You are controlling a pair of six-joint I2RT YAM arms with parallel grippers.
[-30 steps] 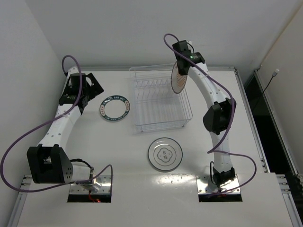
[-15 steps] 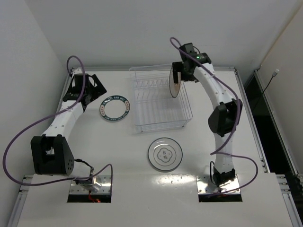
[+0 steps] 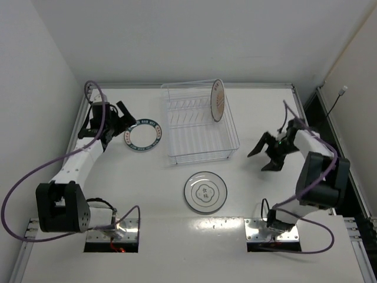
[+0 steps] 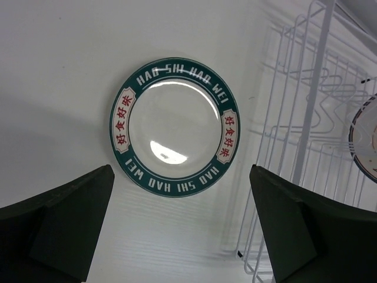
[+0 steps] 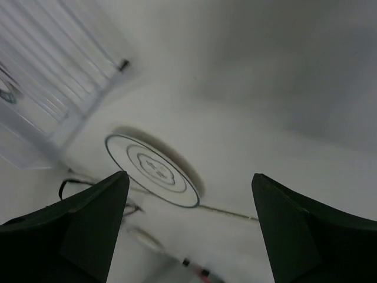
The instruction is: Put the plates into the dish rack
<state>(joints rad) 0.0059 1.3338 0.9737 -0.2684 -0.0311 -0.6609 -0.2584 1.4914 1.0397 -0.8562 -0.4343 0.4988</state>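
My left gripper hangs spread wide and empty just left of the teal-lettered plate, which lies flat on the table beside the dish rack. The white ringed plate lies flat on the table in front of the rack. The orange sunburst plate stands on edge in the rack's far right corner. My right gripper is spread open, holding nothing, right of the rack.

Both arms: white link shells, black joint housings. Purple cable loops back from left claw and right claw to base. Fingers black, wedge-shaped.
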